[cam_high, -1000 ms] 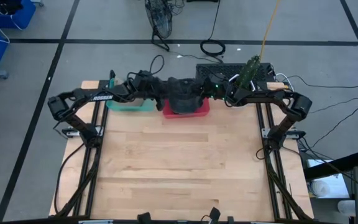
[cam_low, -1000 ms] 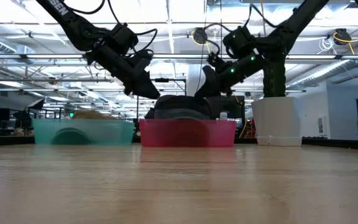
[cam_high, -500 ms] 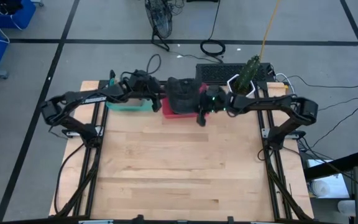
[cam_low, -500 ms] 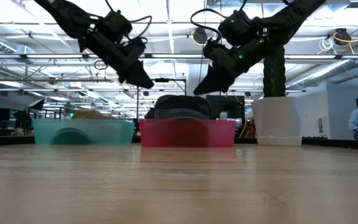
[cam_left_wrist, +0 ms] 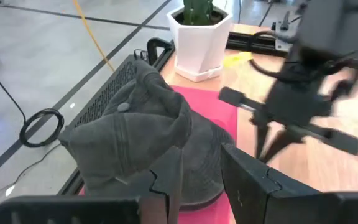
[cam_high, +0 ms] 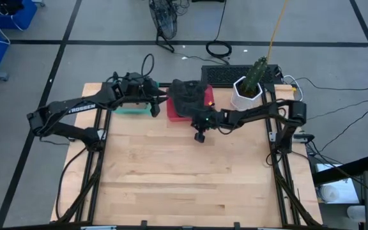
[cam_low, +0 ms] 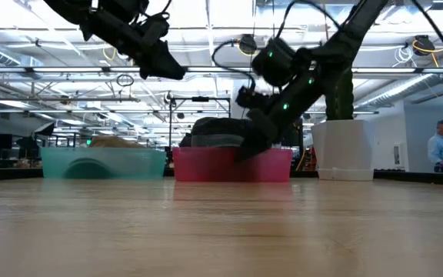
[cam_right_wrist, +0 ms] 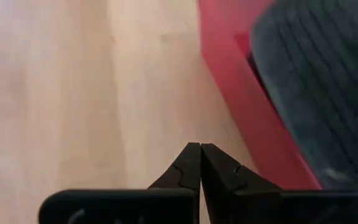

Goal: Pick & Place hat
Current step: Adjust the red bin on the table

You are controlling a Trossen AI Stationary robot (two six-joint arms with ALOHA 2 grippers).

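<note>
— Where are we with the hat, then?

— Take it from the big things down. The pale wooden table is bare on the near side of both sets of fingers. The flat red plastic tray sits at the far edge, and the dark grey cloth hat lies in it, just ahead of and below the left gripper's fingertips.

— Is either one holding it?

— No. From the left wrist, the left gripper has its fingers partly parted around nothing, with the hat just beyond them. The right gripper is clenched tight on nothing and points down at bare wood, the tray's wall just to one side of its fingertips.

— So the pick hasn't started?

— I'd say it's past that: the hat is already in the tray and the left gripper has drawn back. Next, I reckon the left fingers will stay back, clear of the hat. The right gripper should push its near edge into the tray.

— Which way does the hat lie?

— Crown up, top button showing. Its long axis seems to run from the table's far edge towards the near side, roughly across the left fingers' line of reach. I can't make out the brim end.
</note>
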